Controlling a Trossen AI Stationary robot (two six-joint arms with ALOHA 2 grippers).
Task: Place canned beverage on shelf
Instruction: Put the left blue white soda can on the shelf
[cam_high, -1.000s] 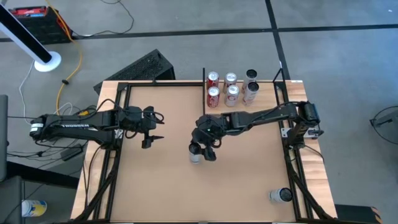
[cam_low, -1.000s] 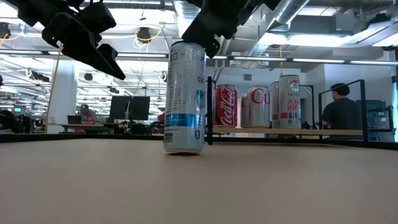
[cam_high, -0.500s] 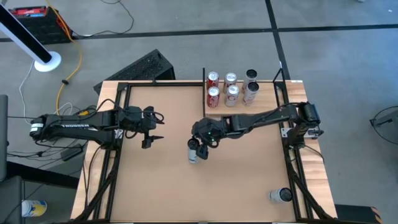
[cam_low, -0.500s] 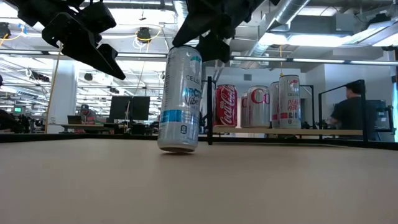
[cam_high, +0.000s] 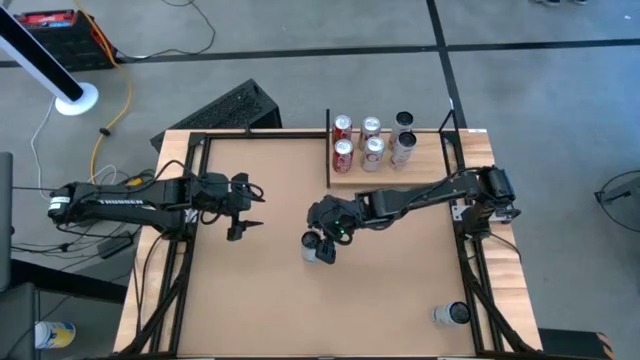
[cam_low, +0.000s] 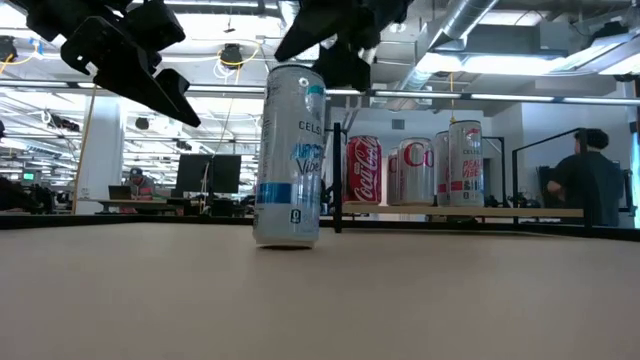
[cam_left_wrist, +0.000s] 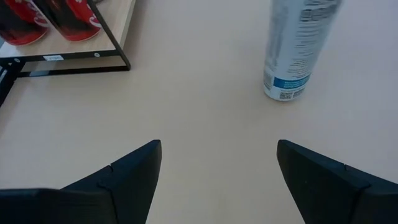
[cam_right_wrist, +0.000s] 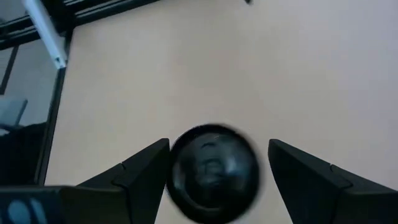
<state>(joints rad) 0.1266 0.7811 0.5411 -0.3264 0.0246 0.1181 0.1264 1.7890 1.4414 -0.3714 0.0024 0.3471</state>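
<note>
Celsius can (cam_low: 289, 155) is what you are after: it stands upright on the table (cam_high: 260, 300), well apart from the shelf (cam_high: 392, 176) and out toward the table's middle. Your right gripper (cam_right_wrist: 213, 163) hovers above it with its fingers closed on either side of the dark lid. So the grasp is made; you have the carry and the set-down left. Six cans already stand on the shelf. Your left gripper (cam_left_wrist: 217, 163) waits with its pincer spread apart, farther from the shelf than the can is. On the can you can read "CELS" and what looks like "Vibe". On the shelf, one red can (cam_low: 363, 171) reads "Coca-Cola"; the paler cans beside it carry lettering too small to read.
</note>
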